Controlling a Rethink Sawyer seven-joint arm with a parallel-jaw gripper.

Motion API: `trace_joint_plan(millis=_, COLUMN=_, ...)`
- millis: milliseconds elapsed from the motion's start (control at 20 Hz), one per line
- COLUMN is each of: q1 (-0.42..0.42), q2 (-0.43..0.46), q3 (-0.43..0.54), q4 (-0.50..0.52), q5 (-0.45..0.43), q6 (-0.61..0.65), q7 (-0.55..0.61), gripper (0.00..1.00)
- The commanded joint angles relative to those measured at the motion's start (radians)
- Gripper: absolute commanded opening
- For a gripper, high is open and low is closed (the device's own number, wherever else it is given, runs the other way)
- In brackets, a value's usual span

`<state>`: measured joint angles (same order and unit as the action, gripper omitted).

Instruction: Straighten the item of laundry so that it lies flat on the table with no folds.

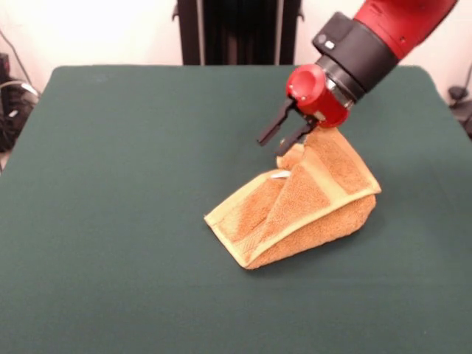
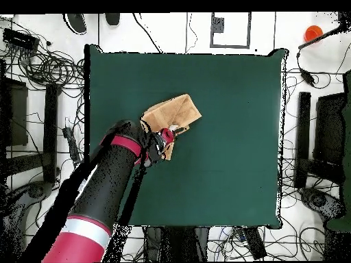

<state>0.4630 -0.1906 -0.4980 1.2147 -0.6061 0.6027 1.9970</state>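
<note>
Lying folded and rumpled on the table (image 1: 110,221), tan towel (image 1: 295,210) beside the open tool (image 1: 286,137).

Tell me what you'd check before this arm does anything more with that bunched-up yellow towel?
1. Towel flat: not ok. It is folded over itself and raised like a tent.
2. Hand placed at the towel: ok. It sits at the towel's raised top edge.
3. Grip on the cloth: not ok. The two fingers look apart and hold no cloth.
4. Room to spread: ok. Bare green table lies all around the towel.
5. Towel on the table, clear of edges: ok, by the overhead view.
</note>
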Motion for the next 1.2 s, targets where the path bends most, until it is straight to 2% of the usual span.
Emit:
trace_joint_plan(millis=50, q1=-0.09, q2=-0.004, q3=0.066, q4=0.073, q5=0.041, q6=-0.059, q7=0.149, gripper=1.0)
trace_joint_plan(millis=200, q1=-0.135, q2=0.095, q3=0.047, q4=0.052, q5=0.007, q6=-0.146, q7=0.203, gripper=1.0)
trace_joint_plan(millis=500, q1=-0.206, q2=0.261, q3=0.009, q4=-0.026, q5=-0.017, q6=-0.244, q7=0.257, gripper=1.0)
trace_joint_plan(millis=850, q1=-0.278, q2=0.454, q3=-0.07, q4=-0.126, q5=0.01, q6=-0.348, q7=0.293, gripper=1.0)
trace_joint_plan(millis=1200, q1=-0.382, q2=0.62, q3=-0.132, q4=-0.295, q5=0.031, q6=-0.376, q7=0.293, gripper=1.0)
